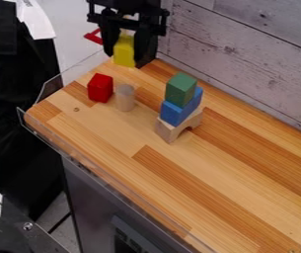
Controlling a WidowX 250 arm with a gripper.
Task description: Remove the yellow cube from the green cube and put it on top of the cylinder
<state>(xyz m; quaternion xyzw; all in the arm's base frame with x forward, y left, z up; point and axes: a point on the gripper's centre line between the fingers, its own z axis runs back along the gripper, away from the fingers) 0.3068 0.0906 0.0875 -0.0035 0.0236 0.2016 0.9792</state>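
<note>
Black gripper (pixel 124 47): top of view, clamped on yellow cube (pixel 124 57).
Red block (pixel 100 88): on wooden counter (pixel 238 185), nearer camera than yellow cube.
Pale cylinder (pixel 126 98): upright, just beside red block.
Green cube (pixel 180 90): atop blue block (pixel 177 113), itself on wooden arch (pixel 169 132).

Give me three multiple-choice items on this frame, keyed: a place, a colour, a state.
1. Directly under the green cube:
A) table
B) blue block
C) white bowl

2. Colour of the cube beside the cylinder:
A) orange
B) purple
C) red

3. The yellow cube is:
A) held in the gripper
B) on the green cube
C) on the cylinder

Key:
1 B: the blue block sits between the green cube and a wooden arch.
2 C: the cube by the cylinder is plainly red.
3 A: the gripper's fingers flank the yellow cube.
</note>
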